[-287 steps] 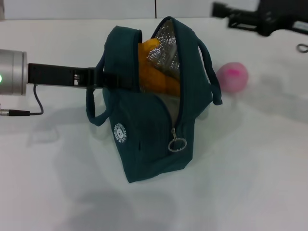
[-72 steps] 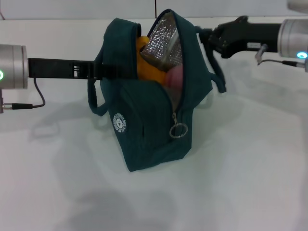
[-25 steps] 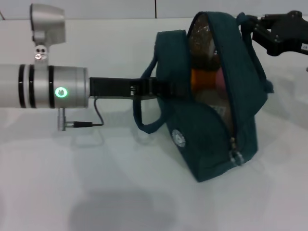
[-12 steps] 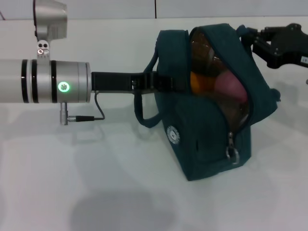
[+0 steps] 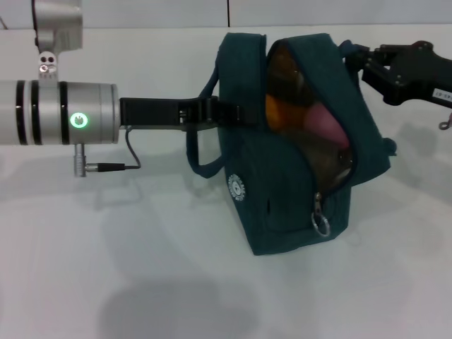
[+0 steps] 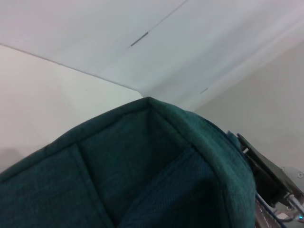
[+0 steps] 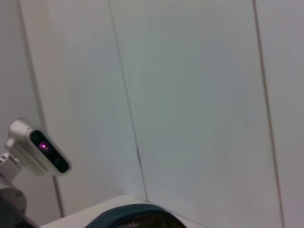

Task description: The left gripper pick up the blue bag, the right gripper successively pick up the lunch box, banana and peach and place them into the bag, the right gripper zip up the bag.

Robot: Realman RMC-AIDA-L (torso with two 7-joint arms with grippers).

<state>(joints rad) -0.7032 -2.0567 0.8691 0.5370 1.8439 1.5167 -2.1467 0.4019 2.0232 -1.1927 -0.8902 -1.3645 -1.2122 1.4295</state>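
Observation:
The blue bag (image 5: 289, 183) stands on the white table, its mouth open toward the right. My left gripper (image 5: 227, 114) comes in from the left and is shut on the bag's near side by its left handle. My right gripper (image 5: 355, 61) is at the bag's upper right, opening at the right handle. Inside the mouth I see the orange banana (image 5: 279, 111) and the pink peach (image 5: 327, 124). The lunch box is hidden inside the bag. The zip's ring pull (image 5: 322, 224) hangs low at the bag's front. The bag's fabric fills the lower part of the left wrist view (image 6: 142, 171).
The white table (image 5: 141, 268) reaches back to a pale wall. The left arm's silver wrist with its green light (image 5: 78, 120) and a cable lie across the left side. The right wrist view shows the wall and a camera head (image 7: 40, 152).
Over the last second the bag has shifted left with both grippers and its mouth has tipped open toward the right. The zip pull hangs further left.

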